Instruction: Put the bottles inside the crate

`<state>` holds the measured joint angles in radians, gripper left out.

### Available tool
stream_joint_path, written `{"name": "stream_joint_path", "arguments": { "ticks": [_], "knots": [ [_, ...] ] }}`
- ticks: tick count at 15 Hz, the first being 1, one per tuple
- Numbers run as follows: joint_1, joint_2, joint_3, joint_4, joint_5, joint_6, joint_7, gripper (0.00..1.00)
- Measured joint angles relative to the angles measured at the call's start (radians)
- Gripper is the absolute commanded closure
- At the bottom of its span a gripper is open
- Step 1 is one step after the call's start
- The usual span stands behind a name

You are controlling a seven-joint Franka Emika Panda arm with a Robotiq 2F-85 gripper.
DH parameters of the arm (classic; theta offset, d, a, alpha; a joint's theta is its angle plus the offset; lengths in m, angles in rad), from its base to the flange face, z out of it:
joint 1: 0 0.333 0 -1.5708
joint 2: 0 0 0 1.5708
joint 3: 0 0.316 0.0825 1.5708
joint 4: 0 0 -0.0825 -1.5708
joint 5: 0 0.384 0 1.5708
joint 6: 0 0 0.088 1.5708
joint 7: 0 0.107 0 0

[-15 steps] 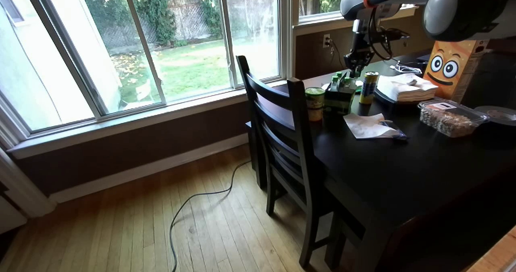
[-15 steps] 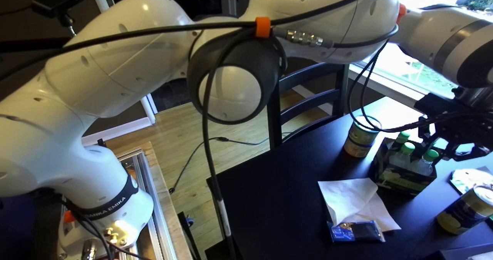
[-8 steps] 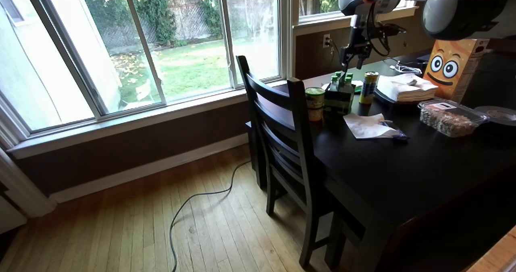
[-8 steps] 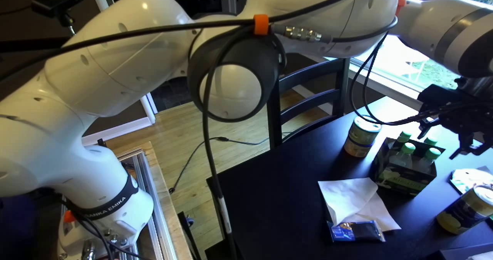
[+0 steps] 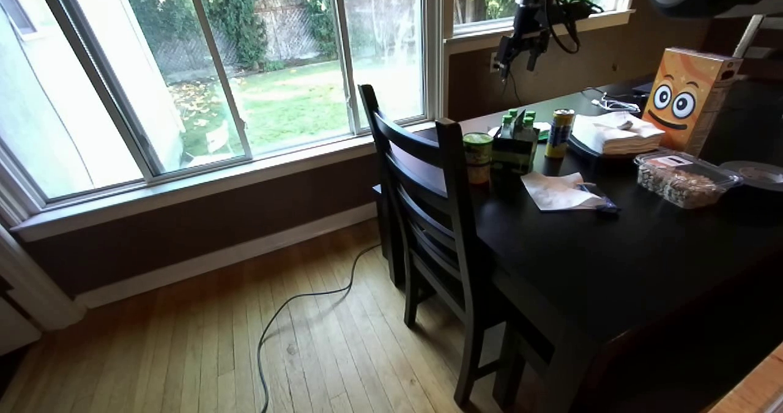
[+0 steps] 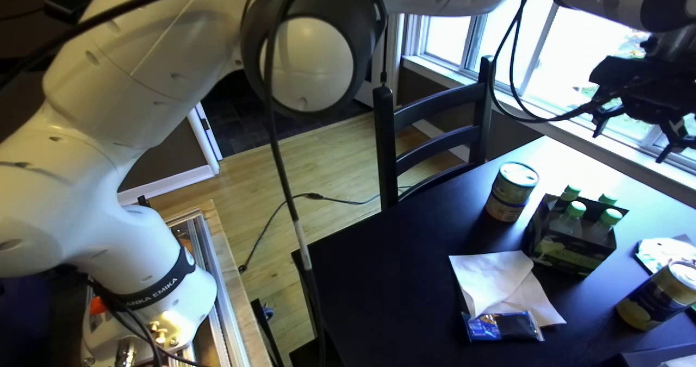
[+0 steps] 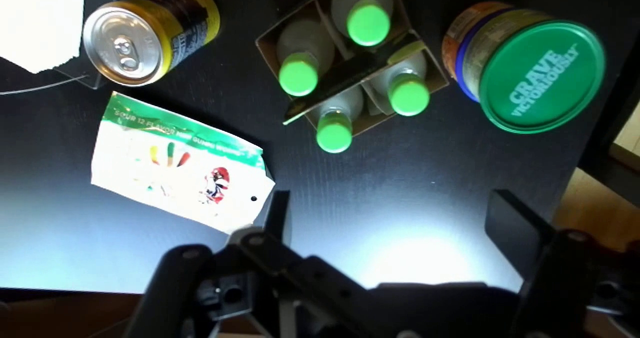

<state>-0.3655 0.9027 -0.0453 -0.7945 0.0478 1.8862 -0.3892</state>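
Note:
The crate (image 6: 571, 253) is a dark cardboard carrier with a central divider, standing upright on the black table. Several bottles with bright green caps, such as the whitish bottle (image 7: 300, 72) and the bottle (image 7: 368, 22), stand in its compartments; no bottle shows outside it. In the wrist view my gripper (image 7: 387, 200) has its fingers spread wide, with only bare tabletop visible between them. Both exterior views place the gripper (image 6: 628, 147) well above the crate, in the air toward the window side and touching nothing.
A green-lidded tub (image 7: 542, 77) flanks the crate, and a yellow can (image 7: 150, 35) stands on its opposite side. A gummy packet (image 7: 175, 162) lies close by. White paper (image 6: 489, 280) with a blue wrapper, napkins (image 5: 618, 134), a clear tray (image 5: 685, 180) and an orange box (image 5: 685, 101) share the table.
A second ago the gripper was down at the crate, over one bottle's top. It has opened, let go and risen clear. The bottles and crate stay in place.

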Motion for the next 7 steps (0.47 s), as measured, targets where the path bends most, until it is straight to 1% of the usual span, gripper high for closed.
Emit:
{"name": "stream_joint_path", "arguments": {
  "ticks": [2, 4, 7],
  "knots": [
    [0.04, -0.057, -0.009, -0.064, -0.017, -0.013, 0.05, 0.0],
    [0.08, -0.118, -0.01, -0.143, -0.024, -0.03, 0.069, 0.0],
    [0.093, -0.13, -0.01, -0.158, -0.025, -0.03, 0.07, 0.0]
  ]
}}
